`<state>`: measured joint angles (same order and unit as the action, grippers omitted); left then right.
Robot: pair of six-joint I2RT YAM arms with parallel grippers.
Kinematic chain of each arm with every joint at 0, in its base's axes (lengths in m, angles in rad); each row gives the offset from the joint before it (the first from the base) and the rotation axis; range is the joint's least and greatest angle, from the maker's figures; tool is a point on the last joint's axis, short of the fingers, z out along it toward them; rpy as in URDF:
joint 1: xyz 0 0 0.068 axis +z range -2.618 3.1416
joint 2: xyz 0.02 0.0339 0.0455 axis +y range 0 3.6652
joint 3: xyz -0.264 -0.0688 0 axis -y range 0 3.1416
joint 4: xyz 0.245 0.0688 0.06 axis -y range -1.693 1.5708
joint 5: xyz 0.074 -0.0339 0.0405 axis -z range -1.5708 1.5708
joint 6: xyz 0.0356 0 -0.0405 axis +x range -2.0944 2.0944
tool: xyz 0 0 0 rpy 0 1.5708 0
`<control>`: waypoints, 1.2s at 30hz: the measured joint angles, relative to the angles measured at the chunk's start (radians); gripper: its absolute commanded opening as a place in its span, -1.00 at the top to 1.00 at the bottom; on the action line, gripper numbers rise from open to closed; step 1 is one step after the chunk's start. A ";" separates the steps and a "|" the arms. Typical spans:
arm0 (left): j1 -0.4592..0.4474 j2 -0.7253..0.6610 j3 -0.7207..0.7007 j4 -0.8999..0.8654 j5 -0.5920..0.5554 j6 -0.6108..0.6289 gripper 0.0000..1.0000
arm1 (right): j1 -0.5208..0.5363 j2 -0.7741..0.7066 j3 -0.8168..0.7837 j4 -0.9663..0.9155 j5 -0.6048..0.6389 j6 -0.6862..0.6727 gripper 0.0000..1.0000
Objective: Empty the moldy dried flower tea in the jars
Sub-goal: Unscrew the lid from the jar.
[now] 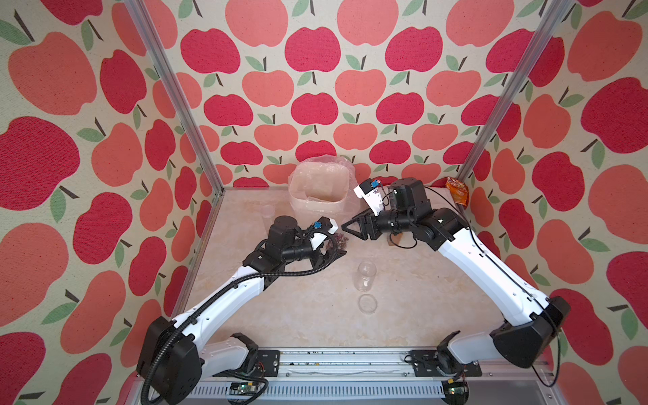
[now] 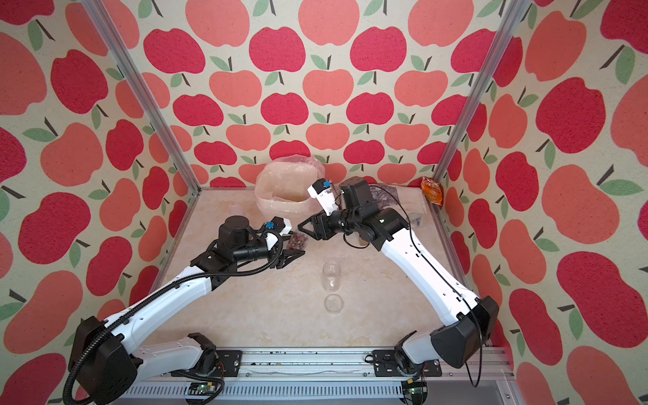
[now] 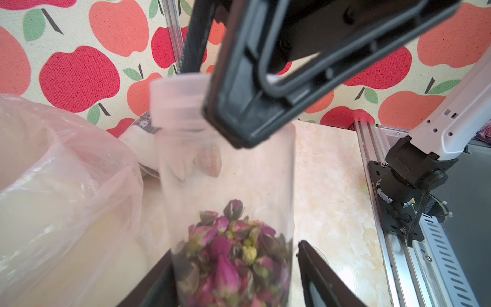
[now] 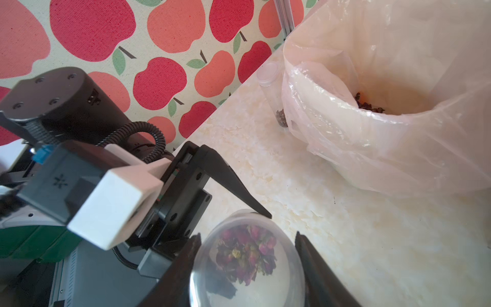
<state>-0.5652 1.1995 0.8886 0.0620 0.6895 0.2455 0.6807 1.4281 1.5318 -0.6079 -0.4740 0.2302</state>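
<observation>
Rosebud jar [image 3: 228,172] is hanging between the two arms, just in front of the lined bin [image 1: 315,207] and off the table [image 1: 298,315]. It's tilting. Its long axis is running gripper to gripper, with the base end low at the left gripper [image 3: 235,255]. The lid [image 4: 247,265] end is sitting higher and pointing at the right gripper [image 4: 247,235]. Dried rosebuds [image 3: 231,252] are piling at the base end.

Right fingers are pressing on both sides of the lid's rim, pinching it. Left fingers are sitting either side of the jar body. Squeezing or just off it, can't tell, as the jar is blurring in the left wrist view. In both top views the grippers are hiding most of the jar, with only the buds showing.

Second jar [image 1: 366,277] is sitting empty mid-table, mouth end hard to make out. A loose lid [image 1: 367,303] is lying flat just in front of it.

Third jar [image 4: 271,87] is standing upright, lid up, just beside the bin liner, with dark bits at its bottom. The plastic is half hiding its lower part. Dark bits are showing inside the bin too, mostly cut off by its rim. A brownish thing [image 1: 394,240] is sitting under the right forearm, too hidden to name.
</observation>
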 measured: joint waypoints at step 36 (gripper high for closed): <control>0.001 0.025 0.003 -0.027 -0.021 0.010 0.27 | -0.002 -0.001 -0.014 0.026 -0.023 0.044 -0.13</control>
<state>-0.5644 1.2243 0.8913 0.0353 0.6685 0.2550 0.6792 1.4269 1.5177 -0.5816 -0.4969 0.2741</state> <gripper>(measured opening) 0.563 0.554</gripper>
